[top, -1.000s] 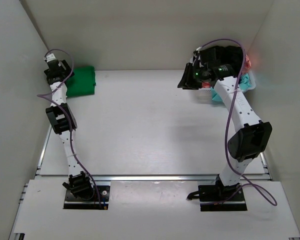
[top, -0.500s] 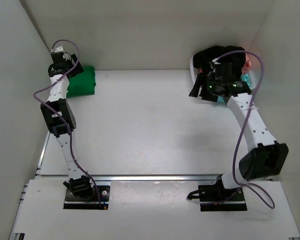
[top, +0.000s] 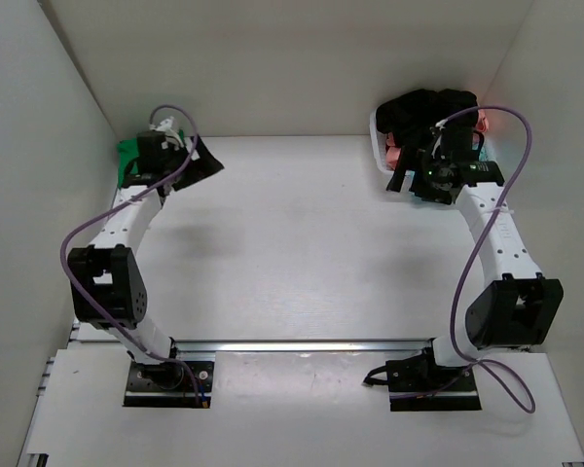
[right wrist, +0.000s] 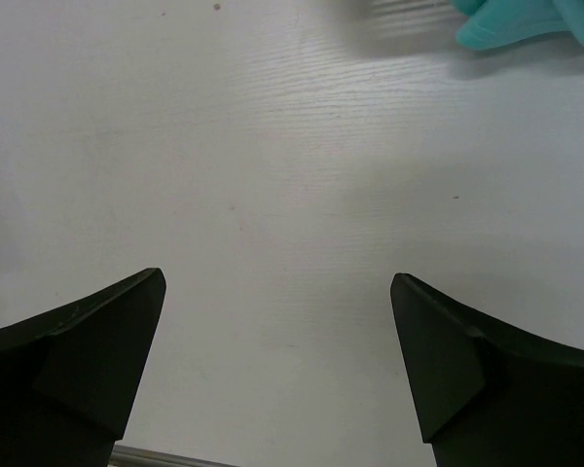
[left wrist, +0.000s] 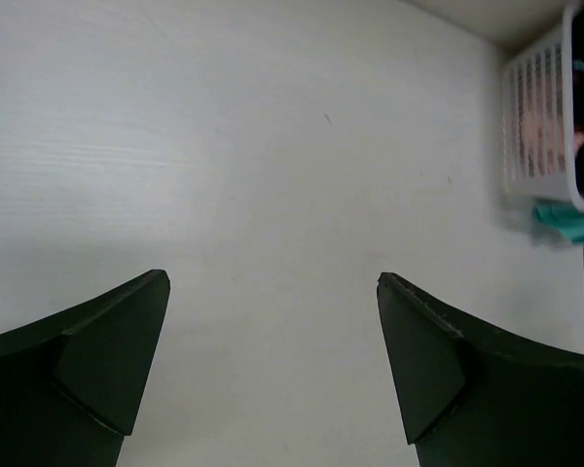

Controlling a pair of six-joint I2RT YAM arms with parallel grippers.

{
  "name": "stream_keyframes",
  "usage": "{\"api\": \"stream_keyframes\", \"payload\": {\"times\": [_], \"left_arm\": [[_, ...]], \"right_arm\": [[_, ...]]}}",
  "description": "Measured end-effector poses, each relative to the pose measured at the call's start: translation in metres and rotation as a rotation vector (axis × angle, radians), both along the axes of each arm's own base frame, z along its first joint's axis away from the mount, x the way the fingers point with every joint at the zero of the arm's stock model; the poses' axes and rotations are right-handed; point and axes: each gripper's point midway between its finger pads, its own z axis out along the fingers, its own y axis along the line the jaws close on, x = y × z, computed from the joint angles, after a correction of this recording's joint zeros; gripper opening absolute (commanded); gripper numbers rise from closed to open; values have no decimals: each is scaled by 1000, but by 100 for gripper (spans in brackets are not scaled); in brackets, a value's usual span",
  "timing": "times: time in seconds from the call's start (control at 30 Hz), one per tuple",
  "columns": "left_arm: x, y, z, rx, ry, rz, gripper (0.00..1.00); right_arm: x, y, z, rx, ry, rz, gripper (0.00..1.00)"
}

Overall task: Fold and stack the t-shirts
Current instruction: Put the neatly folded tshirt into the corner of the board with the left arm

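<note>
A folded bright green t-shirt (top: 127,152) lies at the back left, mostly hidden behind my left arm. My left gripper (top: 204,161) (left wrist: 273,277) hangs to its right, open and empty over bare table. A black t-shirt (top: 428,105) is heaped on the white basket (top: 378,136) at the back right, with pink cloth (top: 394,152) showing under it. A light teal t-shirt (right wrist: 526,19) (left wrist: 574,224) spills out beside the basket. My right gripper (top: 406,181) (right wrist: 277,275) hovers just in front of the basket, open with nothing between its fingers.
White walls close in the table on the left, back and right. The basket (left wrist: 540,126) stands against the right wall's back corner. A metal rail (top: 302,344) runs along the near edge by the arm bases.
My left arm has swung away from the green t-shirt toward the table's middle. My right gripper has opened wide and shifted right, in front of the basket.
</note>
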Motion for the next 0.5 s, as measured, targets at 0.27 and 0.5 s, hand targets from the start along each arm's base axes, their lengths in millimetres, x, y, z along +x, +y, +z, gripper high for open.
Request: {"api": "stream_keyframes", "payload": {"times": [0.27, 0.5], "left_arm": [[-109, -114, 12, 61, 44, -309, 98], [-172, -90, 8, 42, 77, -293, 99]], "right_arm": [[13, -22, 3, -6, -21, -47, 99], [33, -47, 10, -13, -71, -123, 99]]}}
